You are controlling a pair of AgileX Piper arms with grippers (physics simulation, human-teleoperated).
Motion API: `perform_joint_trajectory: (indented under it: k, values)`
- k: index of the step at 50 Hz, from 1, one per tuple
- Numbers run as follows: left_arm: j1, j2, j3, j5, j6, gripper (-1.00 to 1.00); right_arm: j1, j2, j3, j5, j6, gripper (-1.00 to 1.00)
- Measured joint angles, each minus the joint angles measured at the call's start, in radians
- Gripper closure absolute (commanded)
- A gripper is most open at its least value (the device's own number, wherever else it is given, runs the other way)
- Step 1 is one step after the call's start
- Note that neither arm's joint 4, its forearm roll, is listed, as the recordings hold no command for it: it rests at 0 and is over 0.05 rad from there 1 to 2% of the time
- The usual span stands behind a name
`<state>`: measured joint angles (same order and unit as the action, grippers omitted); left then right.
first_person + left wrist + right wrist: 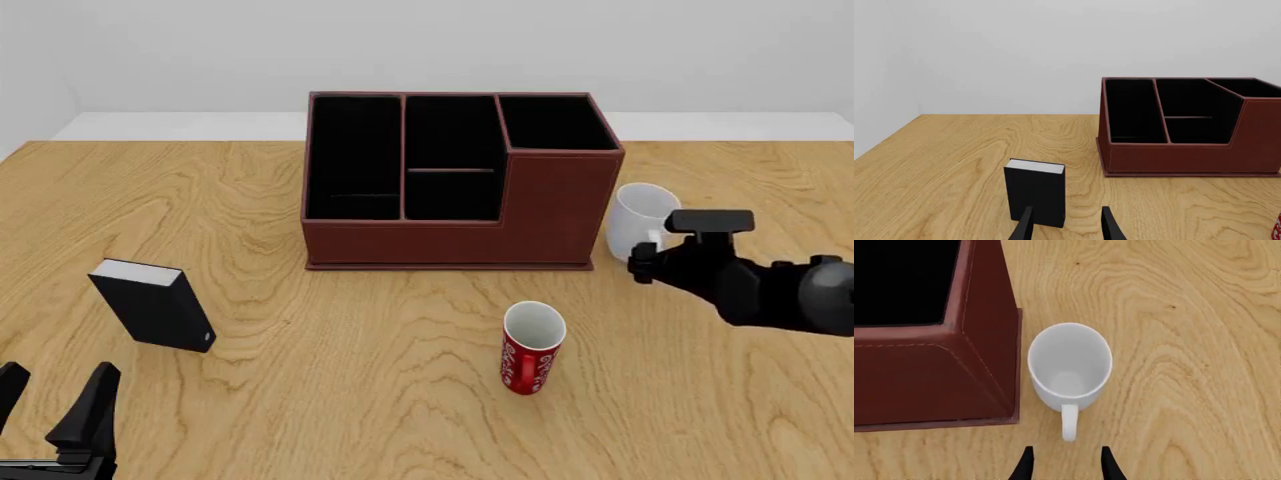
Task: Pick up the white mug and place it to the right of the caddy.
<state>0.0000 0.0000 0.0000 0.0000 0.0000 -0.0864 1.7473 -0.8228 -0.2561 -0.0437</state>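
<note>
The white mug (643, 220) stands upright on the table just right of the caddy (454, 200), with a narrow gap between them. In the right wrist view the mug (1069, 365) shows from above, its handle pointing toward my fingers, with the caddy's wall (934, 375) beside it. My right gripper (649, 262) (1066, 464) is open and empty, above and just short of the handle. My left gripper (51, 400) (1066, 226) is open and empty near the front left corner of the table. The caddy (1187, 150) also shows in the left wrist view.
A red mug with white lettering (533, 347) stands in front of the caddy; a sliver of it (1277, 227) shows in the left wrist view. A small upright black box with a white top (154, 305) (1035, 192) stands just ahead of my left gripper.
</note>
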Motion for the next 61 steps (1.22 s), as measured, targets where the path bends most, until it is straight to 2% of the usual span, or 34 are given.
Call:
perform_joint_trajectory:
  k: [61]
  values:
    - [0.000, 0.000, 0.000, 0.000, 0.000, -1.00, 0.016, -0.172, 0.082, 0.004, 0.022, -1.00]
